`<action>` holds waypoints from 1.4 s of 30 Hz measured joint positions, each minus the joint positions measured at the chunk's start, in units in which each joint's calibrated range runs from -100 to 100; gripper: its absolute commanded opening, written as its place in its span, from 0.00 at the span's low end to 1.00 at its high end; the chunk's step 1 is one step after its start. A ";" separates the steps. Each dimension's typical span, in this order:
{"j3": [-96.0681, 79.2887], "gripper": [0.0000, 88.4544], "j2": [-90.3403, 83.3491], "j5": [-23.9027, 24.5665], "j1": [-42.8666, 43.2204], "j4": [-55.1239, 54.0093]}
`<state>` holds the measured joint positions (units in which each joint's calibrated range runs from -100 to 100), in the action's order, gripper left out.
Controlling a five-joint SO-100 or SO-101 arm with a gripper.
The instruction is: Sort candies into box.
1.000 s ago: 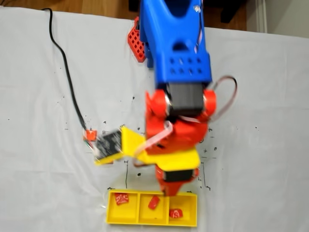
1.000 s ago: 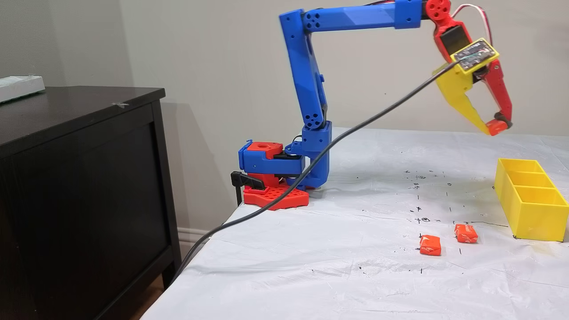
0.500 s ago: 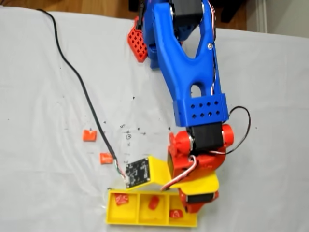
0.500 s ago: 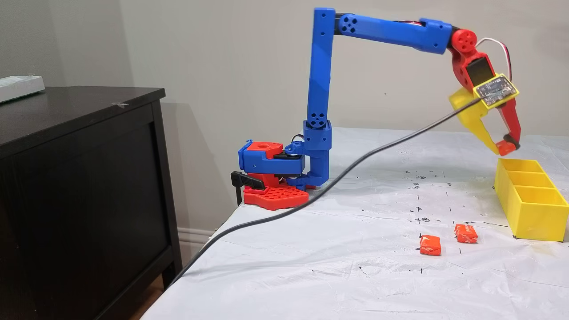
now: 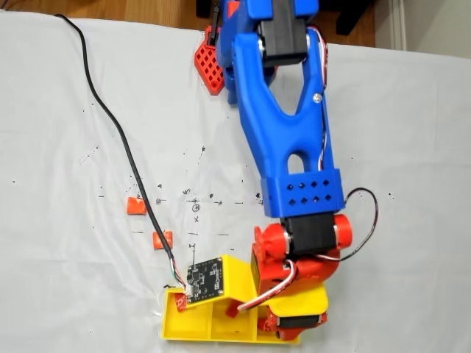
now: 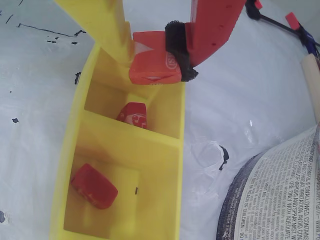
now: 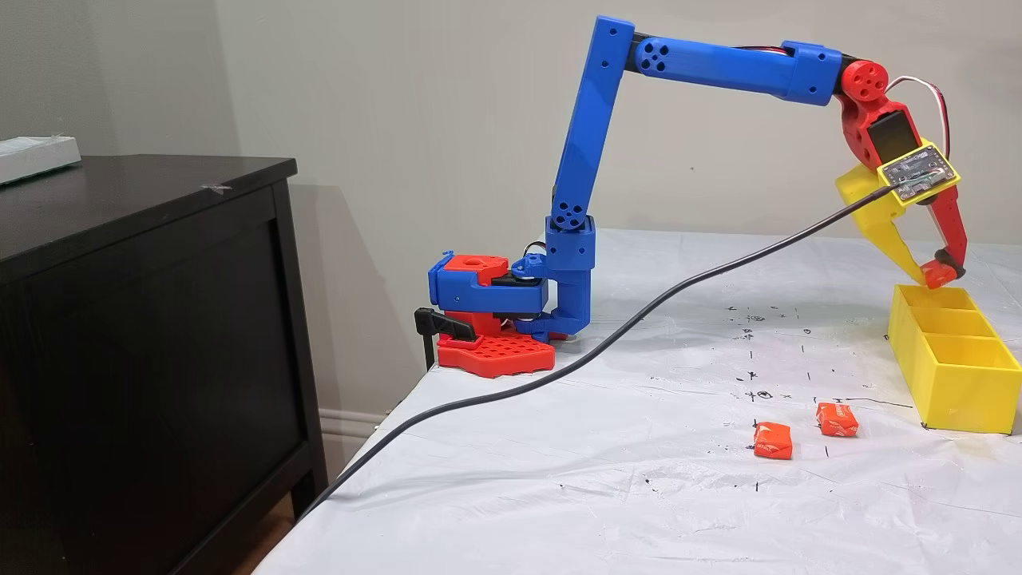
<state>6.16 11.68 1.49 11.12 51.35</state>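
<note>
The hand (image 7: 932, 274) carrying a candy (image 7: 939, 275) has descended to the box (image 7: 950, 375).

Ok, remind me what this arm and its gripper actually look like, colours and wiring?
The arm has blue printed links with small round holes, on a blue and red base. The wrist is red with black servos and thin red-white wires. The gripper has one yellow finger and one red finger with a black pad. A yellow bracket carries a bare camera board fed by a black cable.

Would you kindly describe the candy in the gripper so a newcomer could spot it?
Find the yellow box on the white cloth; the gripper hangs over its far end. The held candy is pinched between the fingers, unlike the two loose candies on the cloth.
</note>
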 measured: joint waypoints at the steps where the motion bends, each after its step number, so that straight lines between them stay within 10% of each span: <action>1: 0.60 0.22 0.17 -0.10 0.00 0.71; 8: 2.74 0.35 0.25 -0.93 0.00 5.40; 23: 2.82 0.01 -0.51 -1.51 -1.72 8.89; 42: -25.24 0.00 -28.43 -8.16 -15.29 8.89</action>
<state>-19.08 -16.75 -6.67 -4.17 60.24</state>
